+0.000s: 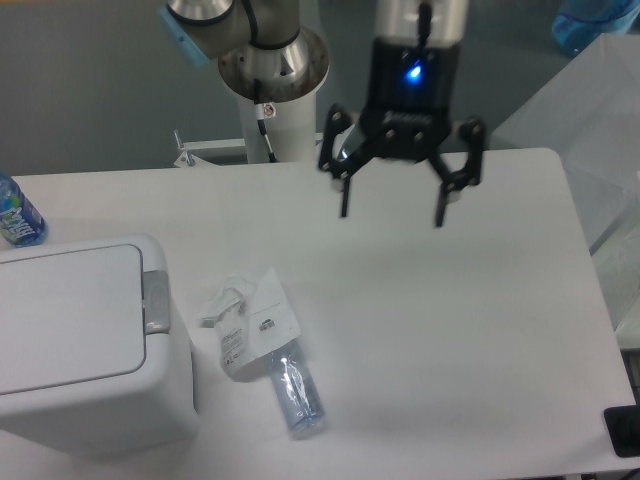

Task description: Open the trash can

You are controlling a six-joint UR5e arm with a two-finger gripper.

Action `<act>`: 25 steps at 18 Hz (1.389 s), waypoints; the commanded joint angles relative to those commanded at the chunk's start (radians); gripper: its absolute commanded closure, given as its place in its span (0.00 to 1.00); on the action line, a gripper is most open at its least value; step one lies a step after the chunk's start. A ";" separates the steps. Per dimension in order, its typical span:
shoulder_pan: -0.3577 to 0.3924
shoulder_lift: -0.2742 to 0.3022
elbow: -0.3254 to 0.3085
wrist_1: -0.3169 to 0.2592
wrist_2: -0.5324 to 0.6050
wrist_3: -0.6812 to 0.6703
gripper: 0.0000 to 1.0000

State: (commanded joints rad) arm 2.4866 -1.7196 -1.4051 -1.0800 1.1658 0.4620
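Note:
The trash can (85, 345) is a boxy white bin at the table's front left corner. Its flat lid lies down and a small grey latch tab (155, 301) sits on its right edge. My gripper (392, 214) hangs above the middle rear of the table, well to the right of the bin and far from it. Its two black fingers (344, 190) are spread wide with nothing between them. A blue light glows on the gripper body.
A crumpled white wrapper (248, 320) and a clear plastic bottle (295, 395) lie on the table just right of the bin. A blue-labelled bottle (16, 213) stands at the far left edge. The arm's base column (272, 95) rises behind the table (480, 330).

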 joint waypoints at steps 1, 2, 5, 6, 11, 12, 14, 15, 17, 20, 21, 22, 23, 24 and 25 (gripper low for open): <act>-0.008 -0.006 -0.008 0.006 -0.002 -0.017 0.00; -0.031 -0.017 -0.017 0.011 0.000 -0.017 0.00; -0.081 -0.041 -0.029 0.046 0.012 -0.023 0.00; -0.101 -0.049 -0.029 0.060 0.014 -0.029 0.00; -0.143 -0.072 -0.031 0.113 0.015 -0.098 0.00; -0.152 -0.080 -0.031 0.121 0.015 -0.109 0.00; -0.169 -0.087 -0.031 0.135 0.017 -0.143 0.00; -0.173 -0.095 -0.031 0.144 0.017 -0.152 0.00; -0.187 -0.104 -0.031 0.152 0.020 -0.166 0.00; -0.201 -0.112 -0.032 0.157 0.021 -0.183 0.00; -0.201 -0.112 -0.034 0.155 0.021 -0.184 0.00; -0.203 -0.112 -0.037 0.157 0.021 -0.184 0.00; -0.203 -0.112 -0.038 0.157 0.021 -0.186 0.00; -0.206 -0.110 -0.044 0.157 0.021 -0.184 0.00; -0.207 -0.110 -0.048 0.157 0.021 -0.184 0.00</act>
State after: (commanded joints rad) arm 2.2795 -1.8300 -1.4526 -0.9235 1.1873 0.2777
